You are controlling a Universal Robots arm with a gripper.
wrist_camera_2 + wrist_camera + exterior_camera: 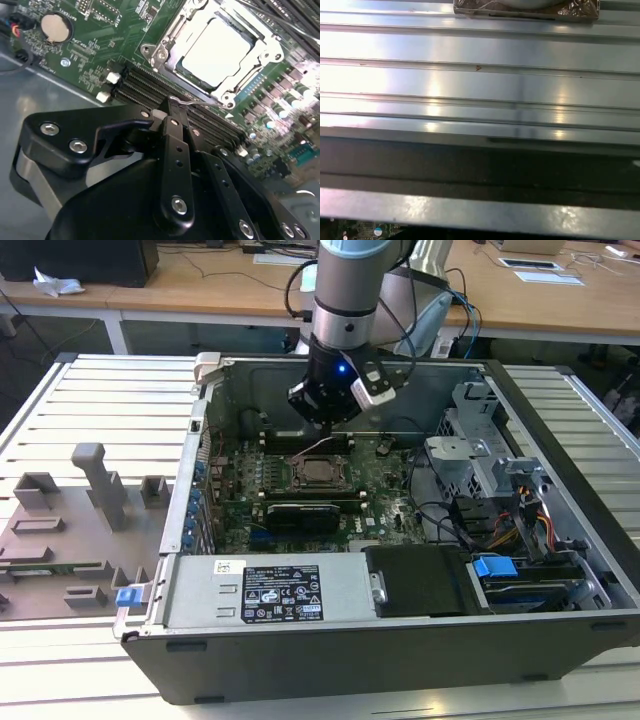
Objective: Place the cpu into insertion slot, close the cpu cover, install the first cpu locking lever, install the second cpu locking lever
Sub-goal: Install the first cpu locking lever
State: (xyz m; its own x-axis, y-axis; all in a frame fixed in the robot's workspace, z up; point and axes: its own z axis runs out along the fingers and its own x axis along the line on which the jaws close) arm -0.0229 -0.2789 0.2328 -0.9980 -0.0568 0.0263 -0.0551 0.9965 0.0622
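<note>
A: Report the gripper position.

B: The black two-finger gripper [322,418] on the pale blue and grey arm hangs inside the open grey computer case [330,650], above the green motherboard [240,495] and just behind the socket as the exterior view shows it. In the second wrist view the gripper [172,105] has its fingertips [175,111] drawn together with no visible gap. Nothing is held between them.

A: Location of the chip?

B: The small flat square cpu [216,48] with its pale silvery metal top lies seated in the insertion slot [175,67], the dark square socket with a silver rim. In the exterior view the cpu [320,472] sits near the middle of the board, below and slightly in front of the gripper, not touching it.

A: Cover status?

B: The cpu cover [252,27], a thin silver frame plate with a large square window, lies down around the chip. I cannot tell whether the levers are latched.

A: Surroundings?

B: The black memory slots [145,87] run between the gripper tips and the socket. A round silver coin cell [54,27] sits off to one side. The case rests on a ribbed metal table [100,410]. Grey moulded fixtures [70,530] stand on it at the exterior view's left.
</note>
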